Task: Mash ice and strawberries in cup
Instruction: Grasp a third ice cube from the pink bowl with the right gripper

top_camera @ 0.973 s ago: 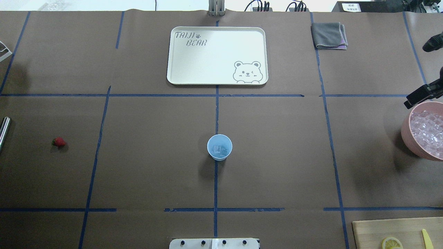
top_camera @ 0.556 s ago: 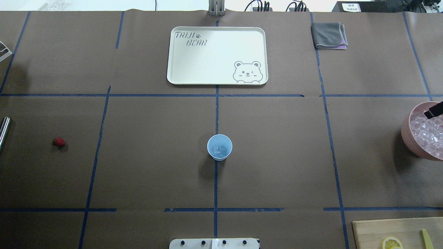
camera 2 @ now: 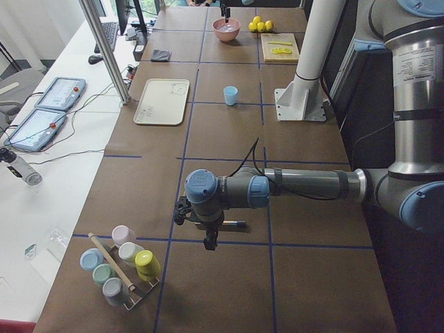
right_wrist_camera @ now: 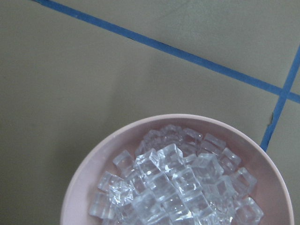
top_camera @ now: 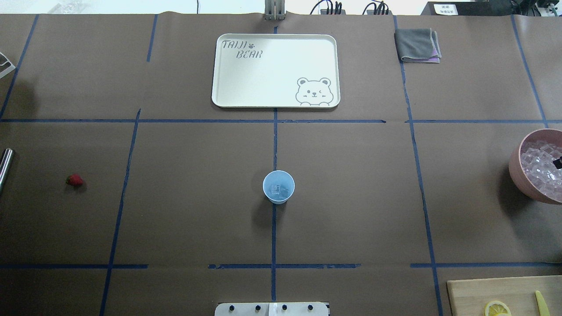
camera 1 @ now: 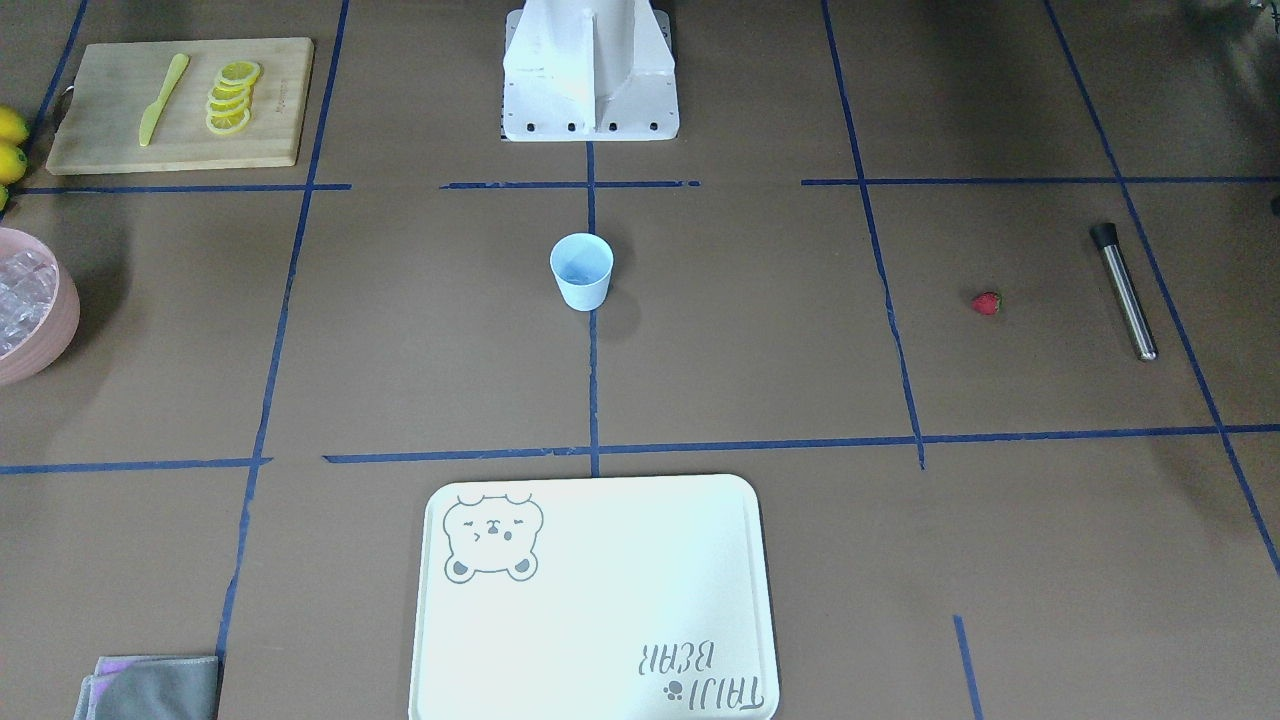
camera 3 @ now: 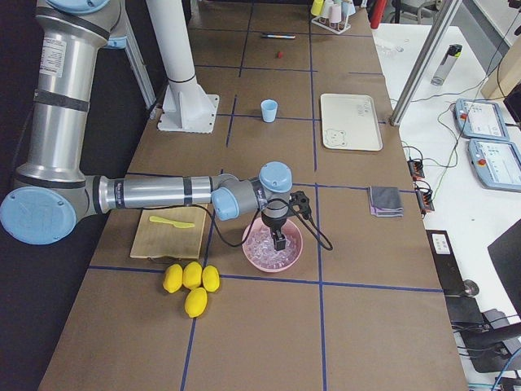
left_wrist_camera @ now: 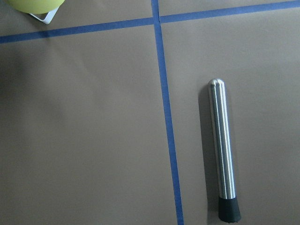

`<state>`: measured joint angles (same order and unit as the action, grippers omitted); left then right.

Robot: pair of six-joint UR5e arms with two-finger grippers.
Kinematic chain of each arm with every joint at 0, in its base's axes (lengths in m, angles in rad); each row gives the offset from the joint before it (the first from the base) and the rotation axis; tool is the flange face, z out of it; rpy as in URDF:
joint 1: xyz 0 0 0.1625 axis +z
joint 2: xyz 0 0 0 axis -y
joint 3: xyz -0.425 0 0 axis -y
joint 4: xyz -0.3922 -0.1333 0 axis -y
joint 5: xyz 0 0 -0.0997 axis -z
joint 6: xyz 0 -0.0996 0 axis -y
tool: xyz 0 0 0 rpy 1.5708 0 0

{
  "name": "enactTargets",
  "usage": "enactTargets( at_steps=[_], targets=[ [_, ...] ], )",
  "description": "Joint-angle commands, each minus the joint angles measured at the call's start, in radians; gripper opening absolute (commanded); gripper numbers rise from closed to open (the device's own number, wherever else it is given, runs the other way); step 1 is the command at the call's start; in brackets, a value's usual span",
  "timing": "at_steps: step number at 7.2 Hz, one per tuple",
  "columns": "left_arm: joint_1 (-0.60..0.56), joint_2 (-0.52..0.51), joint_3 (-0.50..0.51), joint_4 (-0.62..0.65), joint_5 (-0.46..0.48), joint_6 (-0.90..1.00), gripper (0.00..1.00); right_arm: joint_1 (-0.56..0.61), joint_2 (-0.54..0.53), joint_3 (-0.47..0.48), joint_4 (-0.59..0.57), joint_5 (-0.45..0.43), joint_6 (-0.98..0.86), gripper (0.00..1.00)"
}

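Cup point(top_camera: 278, 187) mid-table, few ice cubes point(top_camera: 276, 189) inside. Strawberry point(top_camera: 74, 180) on table, well apart; not yet in. Masher point(camera 1: 1123, 291) untouched, left gripper point(camera 2: 209, 240) above it. Right gripper point(camera 3: 279, 240) over ice bowl point(top_camera: 516, 171). Jaw state of both: cannot tell. Mashing not begun.

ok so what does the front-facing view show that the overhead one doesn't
Only front-facing: the whole steel muddler, the full row of lemon slices on the cutting board, and whole lemons at the edge. Only overhead: the ice cubes inside the cup; front-facing doesn't show them clearly. Both: the cup, strawberry, tray, grey cloth and pink bowl of ice.
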<state>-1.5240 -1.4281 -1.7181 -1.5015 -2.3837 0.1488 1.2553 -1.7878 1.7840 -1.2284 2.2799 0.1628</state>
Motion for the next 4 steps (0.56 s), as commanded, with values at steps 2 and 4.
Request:
enactTargets(
  at_steps=[2, 4],
  targets=[
    [0.007, 0.0, 0.0, 0.0, 0.0, 0.0, 1.0, -0.007, -0.03, -0.07, 0.176, 0.0, 0.112, 0.98],
    [0.011, 0.0, 0.0, -0.002, 0.0, 0.0, 1.0, -0.046, -0.028, -0.069, 0.182, -0.002, 0.144, 0.94]
  ],
)
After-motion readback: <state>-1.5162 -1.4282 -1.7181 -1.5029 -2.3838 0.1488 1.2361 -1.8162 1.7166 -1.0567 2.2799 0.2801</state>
